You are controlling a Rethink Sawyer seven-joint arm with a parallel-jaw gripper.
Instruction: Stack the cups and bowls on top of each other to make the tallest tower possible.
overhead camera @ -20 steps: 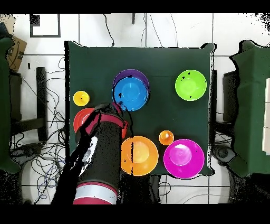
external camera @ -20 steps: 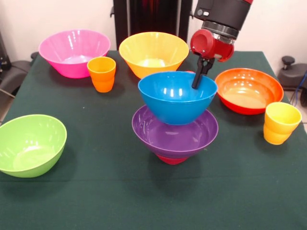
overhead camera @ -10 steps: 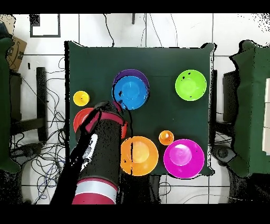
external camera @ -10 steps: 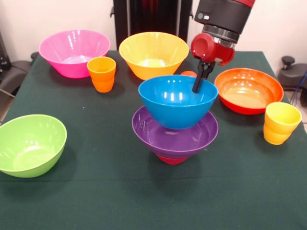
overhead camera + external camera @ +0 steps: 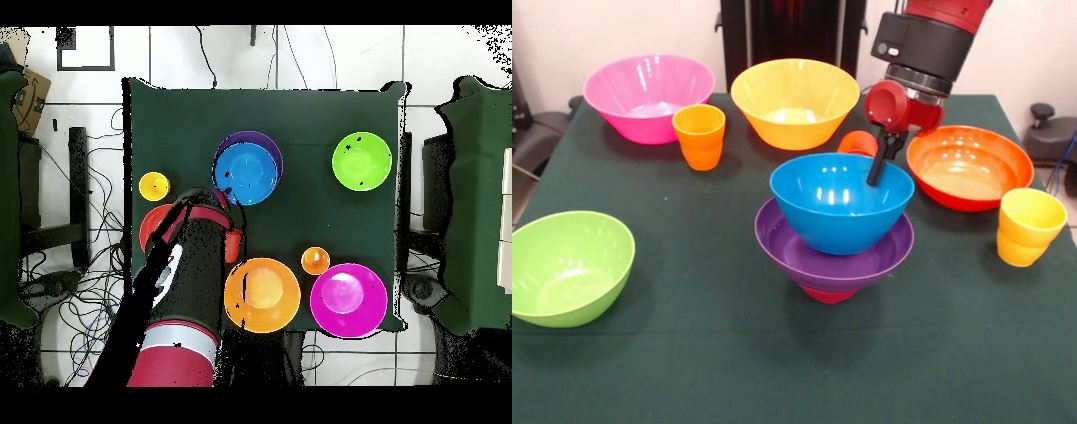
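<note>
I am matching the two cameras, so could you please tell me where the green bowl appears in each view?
Front view: the green bowl sits alone near the picture's left edge, below the middle.
Overhead view: the green bowl lies in the upper right part of the table.
Shared landmark: the blue bowl, held just over the purple bowl, is near the table's middle in both.

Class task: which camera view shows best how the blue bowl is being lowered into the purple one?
The front view. It shows the blue bowl from the side, being lowered into the purple bowl, with the gripper at its far rim. The overhead view shows only a blue disc inside a purple crescent, no height.
</note>
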